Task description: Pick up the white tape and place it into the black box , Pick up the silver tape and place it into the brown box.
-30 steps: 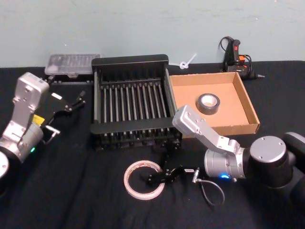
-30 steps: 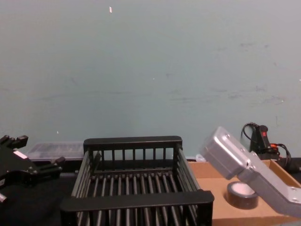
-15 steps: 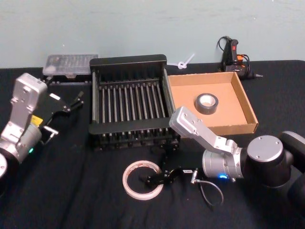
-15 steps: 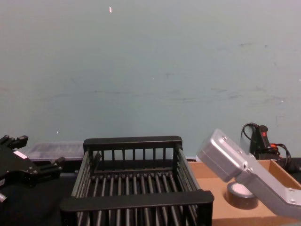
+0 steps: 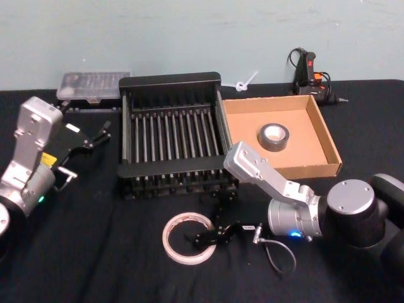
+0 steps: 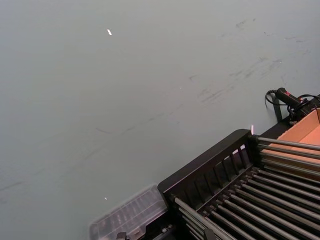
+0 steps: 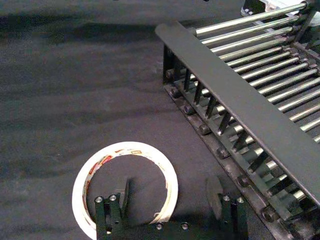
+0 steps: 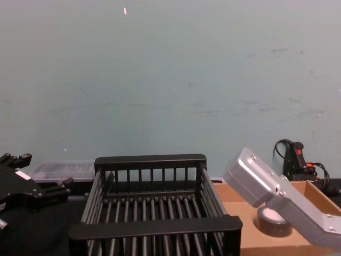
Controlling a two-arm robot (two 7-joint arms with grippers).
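The white tape [image 5: 187,237] lies flat on the black cloth in front of the black box [image 5: 170,82]. My right gripper [image 5: 208,228] is low at the ring's right side and open. In the right wrist view one finger [image 7: 121,192] stands inside the white tape [image 7: 125,148] and the other outside it, towards the black box [image 7: 240,100]. The silver tape [image 5: 274,135] lies inside the brown box [image 5: 328,136], to the right of the black box. My left gripper [image 5: 95,134] is parked open at the far left, holding nothing.
A clear plastic case [image 5: 95,84] lies to the left of the black box at the back. A glue gun [image 5: 309,74] and a white zip tie [image 5: 246,82] sit by the wall. A cable loop [image 5: 278,252] hangs off my right wrist.
My right arm has not moved, its gripper staying open at the white tape's edge. The left arm and both rolls have not moved.
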